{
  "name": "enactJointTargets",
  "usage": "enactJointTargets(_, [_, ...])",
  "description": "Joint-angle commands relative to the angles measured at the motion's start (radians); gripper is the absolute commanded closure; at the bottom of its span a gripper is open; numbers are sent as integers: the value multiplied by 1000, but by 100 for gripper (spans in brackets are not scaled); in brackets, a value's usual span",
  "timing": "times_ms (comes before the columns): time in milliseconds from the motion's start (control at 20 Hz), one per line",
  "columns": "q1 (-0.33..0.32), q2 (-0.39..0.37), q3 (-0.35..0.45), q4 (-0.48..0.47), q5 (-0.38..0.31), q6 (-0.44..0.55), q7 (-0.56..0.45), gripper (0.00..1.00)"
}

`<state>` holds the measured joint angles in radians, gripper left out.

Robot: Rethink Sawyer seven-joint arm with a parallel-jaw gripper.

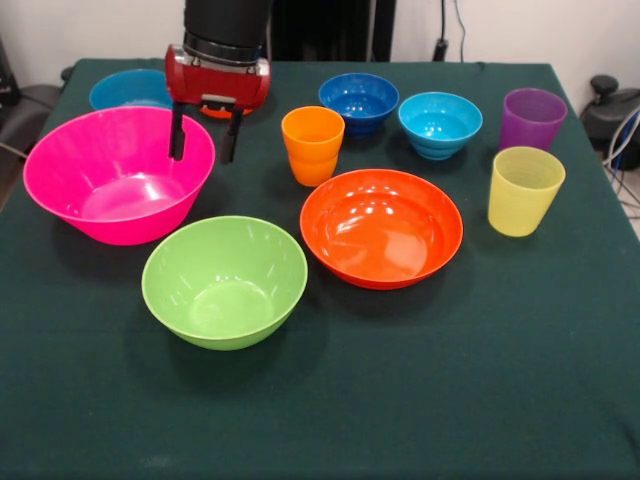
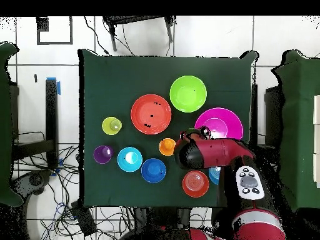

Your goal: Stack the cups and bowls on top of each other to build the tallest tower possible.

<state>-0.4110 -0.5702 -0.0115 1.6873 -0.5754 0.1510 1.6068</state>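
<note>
Spread, with nothing between its two dark fingers, the end effector (image 1: 204,133) hung over the right rim of the large pink bowl (image 1: 118,175) in the front view. That bowl sat at the left of the green worktop (image 1: 500,350). A lime green bowl (image 1: 224,281) stood just in front of it, and a shallow orange bowl (image 1: 381,227) lay to the right of that, apart from it. An orange cup (image 1: 312,145) stood upright behind the orange bowl. Further back were a dark blue bowl (image 1: 359,101) and a cyan bowl (image 1: 439,124), side by side. A blue bowl (image 1: 127,90) showed partly behind the arm. A purple cup (image 1: 532,118) and a yellow cup (image 1: 524,190) stood upright at the right. No item was stacked on another.

From overhead, the arm (image 2: 215,153) covered part of the pink bowl (image 2: 220,122). An additional small orange bowl (image 2: 195,183) sat near the worktop edge by the robot base, beside the arm. All pieces lay singly, none nested.
</note>
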Motion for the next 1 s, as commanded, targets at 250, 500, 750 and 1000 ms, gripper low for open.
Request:
enactJointTargets(250, [47, 88, 18, -69, -25, -62, 98, 0])
enactJointTargets(500, [50, 94, 18, -72, -16, -68, 98, 0])
enactJointTargets(750, [44, 94, 23, -72, -14, -69, 92, 0])
enactJointTargets(1000, [43, 106, 24, -83, -17, -73, 88, 0])
